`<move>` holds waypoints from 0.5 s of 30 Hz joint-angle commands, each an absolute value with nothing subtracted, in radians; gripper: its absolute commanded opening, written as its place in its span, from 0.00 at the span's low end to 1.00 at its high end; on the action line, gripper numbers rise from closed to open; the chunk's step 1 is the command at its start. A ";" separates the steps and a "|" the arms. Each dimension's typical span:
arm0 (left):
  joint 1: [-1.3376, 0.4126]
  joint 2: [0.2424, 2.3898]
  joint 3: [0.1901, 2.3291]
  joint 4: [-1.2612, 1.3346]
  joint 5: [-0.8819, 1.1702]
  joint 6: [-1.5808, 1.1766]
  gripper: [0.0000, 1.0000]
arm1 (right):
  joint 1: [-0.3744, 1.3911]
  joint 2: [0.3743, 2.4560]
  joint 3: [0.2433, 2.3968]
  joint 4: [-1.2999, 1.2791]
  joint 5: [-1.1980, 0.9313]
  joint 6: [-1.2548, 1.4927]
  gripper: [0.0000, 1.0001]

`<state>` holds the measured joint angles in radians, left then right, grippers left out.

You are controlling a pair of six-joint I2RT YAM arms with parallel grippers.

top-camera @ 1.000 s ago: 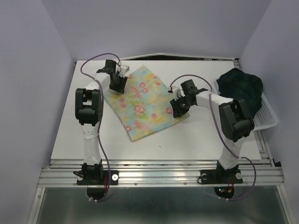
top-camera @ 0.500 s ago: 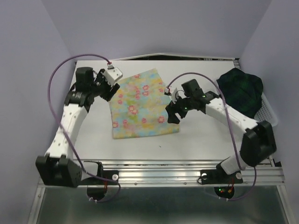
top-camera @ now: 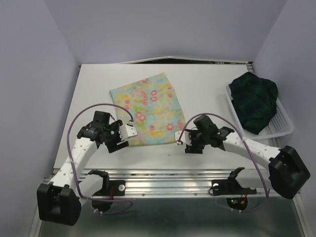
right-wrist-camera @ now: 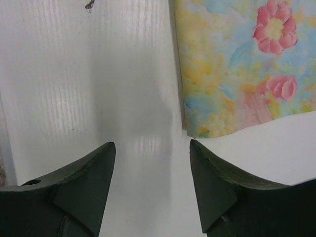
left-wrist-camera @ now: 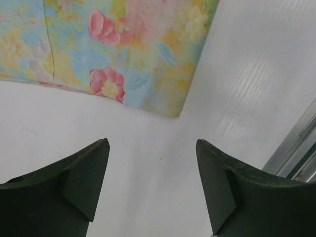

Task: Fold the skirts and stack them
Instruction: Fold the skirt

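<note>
So, starting on the left: the left gripper [top-camera: 117, 142] is down low over the desk [top-camera: 222, 84], just off the near-left corner of the floral skirt [top-camera: 148, 111]. Its jaws are spread apart with nothing in them. From the wrist camera you only see bare white desk between the fingers [left-wrist-camera: 84, 182], and the cloth corner sits a little ahead of them, not touching. The floral skirt itself lies flat in the middle of the desk, a bit skewed, pale yellow with pink and blue flowers. Over at its near-right corner is the right gripper [top-camera: 190, 146], also low, also spread apart, holding nothing. In its wrist view the skirt's corner ends right by the tip of one finger; can't tell if they actually touch. Far right, the plaid skirt [top-camera: 254, 98] is bunched up in a heap in the white mesh basket [top-camera: 282, 129], well apart from both arms.
</note>
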<state>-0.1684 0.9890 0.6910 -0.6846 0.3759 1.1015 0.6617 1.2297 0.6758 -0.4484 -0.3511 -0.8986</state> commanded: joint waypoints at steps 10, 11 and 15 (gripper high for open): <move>-0.345 0.948 0.523 -0.528 0.224 1.174 0.72 | 0.706 1.252 0.548 -0.029 -0.308 -1.046 0.58; -0.351 0.962 0.520 -0.516 0.224 1.170 0.71 | 0.706 1.262 0.545 -0.029 -0.313 -1.055 0.56; -0.357 0.977 0.515 -0.457 0.248 1.181 0.70 | 0.706 1.305 0.525 -0.012 -0.327 -1.094 0.50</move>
